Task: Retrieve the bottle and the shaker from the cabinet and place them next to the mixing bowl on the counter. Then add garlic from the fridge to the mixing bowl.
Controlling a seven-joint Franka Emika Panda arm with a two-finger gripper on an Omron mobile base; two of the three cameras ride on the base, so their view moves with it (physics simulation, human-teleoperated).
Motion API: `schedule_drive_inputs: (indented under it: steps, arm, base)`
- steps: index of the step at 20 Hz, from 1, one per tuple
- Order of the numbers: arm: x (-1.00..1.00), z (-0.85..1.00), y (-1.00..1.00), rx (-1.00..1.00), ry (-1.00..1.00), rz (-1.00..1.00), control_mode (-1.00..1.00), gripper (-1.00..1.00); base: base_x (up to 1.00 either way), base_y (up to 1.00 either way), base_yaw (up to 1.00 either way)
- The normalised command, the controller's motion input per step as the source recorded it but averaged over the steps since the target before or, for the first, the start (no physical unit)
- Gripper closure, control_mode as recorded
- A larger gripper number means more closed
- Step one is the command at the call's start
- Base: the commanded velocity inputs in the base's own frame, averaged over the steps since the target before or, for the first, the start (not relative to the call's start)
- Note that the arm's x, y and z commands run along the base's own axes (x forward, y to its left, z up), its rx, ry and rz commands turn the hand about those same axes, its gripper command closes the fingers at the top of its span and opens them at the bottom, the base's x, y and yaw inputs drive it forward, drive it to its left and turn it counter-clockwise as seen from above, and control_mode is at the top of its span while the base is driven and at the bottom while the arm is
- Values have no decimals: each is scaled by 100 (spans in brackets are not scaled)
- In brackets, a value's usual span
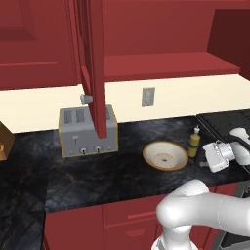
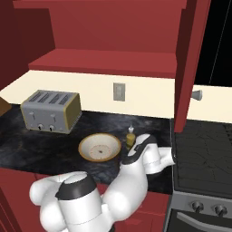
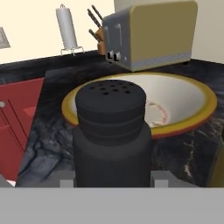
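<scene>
A: Left base view first, and you start big: the dark red wall cabinet (image 1: 161,34) hangs over the black marbled stone countertop (image 1: 112,166), its panelled door swung open toward you.

B: And what do you see on the countertop?

A: You'll see the grey and tan toaster (image 1: 88,131) at the left. To its right lies the shallow golden-rimmed mixing bowl (image 1: 165,155), and the small olive-yellow bottle (image 1: 195,142) stands upright just beside the bowl's right side.

B: Where's your tool?

A: Your tool (image 3: 112,181) is clamped on the all-black cylindrical shaker (image 3: 112,131), held upright near the bowl.
</scene>
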Motion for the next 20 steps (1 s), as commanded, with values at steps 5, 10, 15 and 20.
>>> schedule_drive_inputs:
  steps: [5, 10, 15, 20]
  arm:
    - [8, -8, 0, 0, 0, 0, -100, 100]
    - [14, -8, 0, 0, 0, 0, -100, 100]
    - [10, -16, 1, 0, 0, 0, -100, 100]
    - [12, -27, 4, -1, 0, -1, -100, 100]
  base:
    - [0, 0, 0]
    - [0, 0, 0]
    - [0, 0, 0]
    - [0, 0, 0]
